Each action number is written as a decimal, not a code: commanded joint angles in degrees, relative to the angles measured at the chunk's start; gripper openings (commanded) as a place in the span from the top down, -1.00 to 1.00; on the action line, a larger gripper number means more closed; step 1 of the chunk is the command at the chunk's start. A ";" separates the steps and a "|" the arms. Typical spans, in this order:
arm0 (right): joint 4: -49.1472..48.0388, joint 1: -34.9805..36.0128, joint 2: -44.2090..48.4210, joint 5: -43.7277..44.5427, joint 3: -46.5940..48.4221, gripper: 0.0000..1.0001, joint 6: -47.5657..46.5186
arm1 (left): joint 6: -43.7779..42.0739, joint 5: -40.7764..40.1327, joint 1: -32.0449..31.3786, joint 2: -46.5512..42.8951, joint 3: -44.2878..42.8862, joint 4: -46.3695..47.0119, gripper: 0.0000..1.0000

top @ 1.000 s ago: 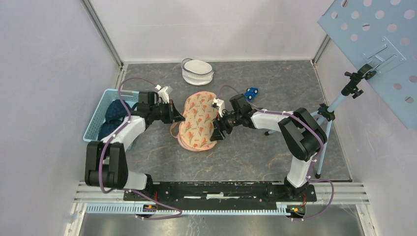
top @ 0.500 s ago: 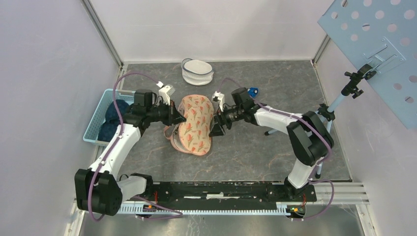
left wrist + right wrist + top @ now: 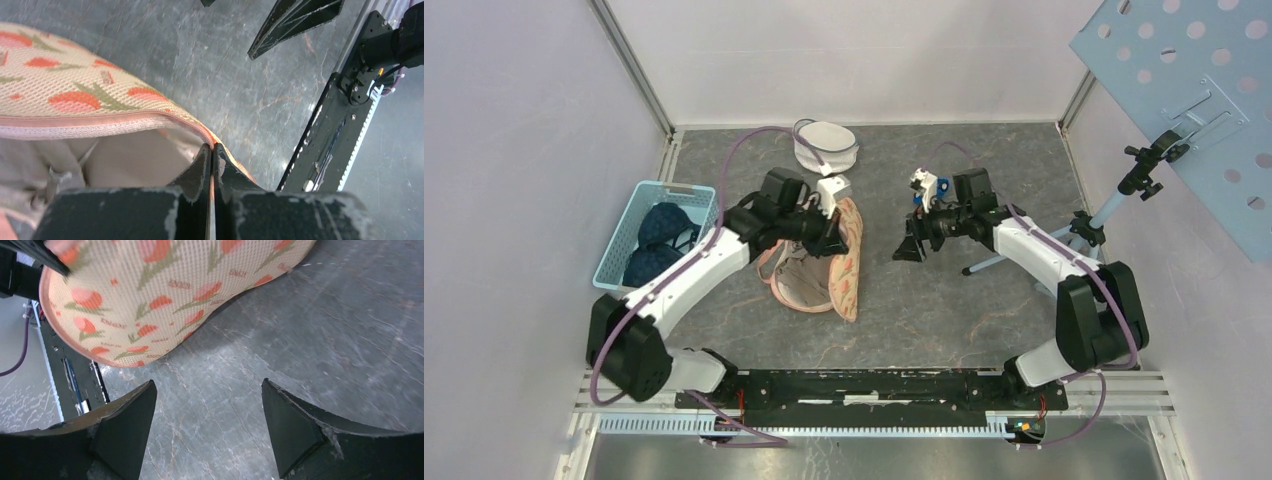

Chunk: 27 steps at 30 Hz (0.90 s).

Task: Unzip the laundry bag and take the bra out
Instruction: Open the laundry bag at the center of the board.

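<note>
Left pincer [image 3: 211, 147] pinched fully closed on the pink-trimmed rim of the bag [image 3: 849, 270], by the zip line. It holds the tulip-print top flap up on edge so the mouth gapes. Bag lies mid-tabletop [image 3: 984, 320], unzipped by the look of it. Inside, pale fabric with a strap and a small ring, most likely the bra [image 3: 52, 175], not yet out. Right pincer [image 3: 911, 248] spread wide, holding nothing, hovering just right of the bag and clear of it. Judged reason: leaves the flap room and stands ready to reach into the opening. Basket [image 3: 646, 190] with dark garments at far left, a probable drop spot. Next, likely: left lays the flap open and lets go of it.
</note>
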<state>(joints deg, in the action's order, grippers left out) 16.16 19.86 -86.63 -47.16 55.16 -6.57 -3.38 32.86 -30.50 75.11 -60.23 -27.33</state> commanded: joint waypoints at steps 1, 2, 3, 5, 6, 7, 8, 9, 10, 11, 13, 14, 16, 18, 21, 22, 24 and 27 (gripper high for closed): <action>1.69 -3.24 5.02 0.89 0.50 -0.66 -0.99 | -0.64 -2.17 -4.50 7.40 -6.95 2.40 0.95; 2.04 -3.77 5.53 1.27 0.24 -0.66 -0.99 | -0.42 -2.24 -5.58 9.17 -8.33 2.37 0.95; 2.42 -4.23 6.08 1.56 -0.02 -0.66 -1.03 | 0.03 -2.21 -6.44 10.66 -9.64 2.46 0.95; 3.55 -5.02 7.06 1.91 -0.39 -0.66 -1.69 | 2.34 -1.13 -7.43 13.81 -11.84 3.34 0.95; 4.40 -5.28 7.44 2.14 -0.41 -0.66 -2.08 | 2.81 -0.18 -7.69 15.60 -12.82 3.99 0.95; 5.29 -5.63 7.90 2.39 -0.40 -0.66 -2.49 | 5.44 0.33 -8.06 17.10 -13.82 4.74 0.95; 6.13 -5.90 8.27 2.49 -0.36 -0.66 -3.01 | 6.75 0.36 -8.36 18.24 -14.73 5.60 0.95; 6.88 -6.22 8.81 2.51 -0.24 -0.66 -3.54 | 7.70 0.38 -8.58 19.64 -15.50 6.41 0.95; 7.56 -6.45 9.37 2.79 -0.02 -0.66 -4.07 | 8.67 0.44 -8.90 20.67 -16.47 7.17 0.95; 8.20 -6.60 9.97 3.30 0.21 -0.66 -4.64 | 9.41 0.33 -9.02 21.92 -17.37 7.79 0.93; 9.23 -6.71 10.99 4.33 0.81 -0.67 -5.65 | 10.75 0.05 -9.31 24.20 -19.32 8.15 0.83; 9.47 -6.69 11.47 4.71 1.12 -0.67 -6.02 | 11.36 0.04 -9.39 25.44 -20.30 8.09 0.71; 9.93 -6.67 12.08 5.26 1.35 -0.68 -6.51 | 12.11 0.36 -9.41 27.12 -22.31 7.29 0.54; 9.99 -6.71 12.29 5.58 1.23 -0.68 -6.70 | 12.01 0.28 -9.47 27.87 -23.88 6.11 0.39; 10.11 -6.69 12.28 5.84 1.27 -0.68 -6.91 | 8.80 -1.17 -9.40 26.61 -25.50 2.69 0.23; 9.97 -6.68 12.36 5.91 1.19 -0.68 -7.04 | 7.36 -2.15 -9.35 25.77 -25.50 1.68 0.18; 9.39 -6.74 12.32 6.12 0.96 -0.68 -7.14 | 5.29 -4.80 -9.08 23.20 -24.77 0.57 0.06; 8.40 -6.75 11.56 6.45 0.98 -0.66 -7.32 | 6.86 -5.42 -6.44 19.85 -21.79 1.14 -0.09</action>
<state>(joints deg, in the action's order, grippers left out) 25.80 13.37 -75.61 -41.52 55.13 -12.62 5.37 29.82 -39.35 101.65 -83.11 -25.39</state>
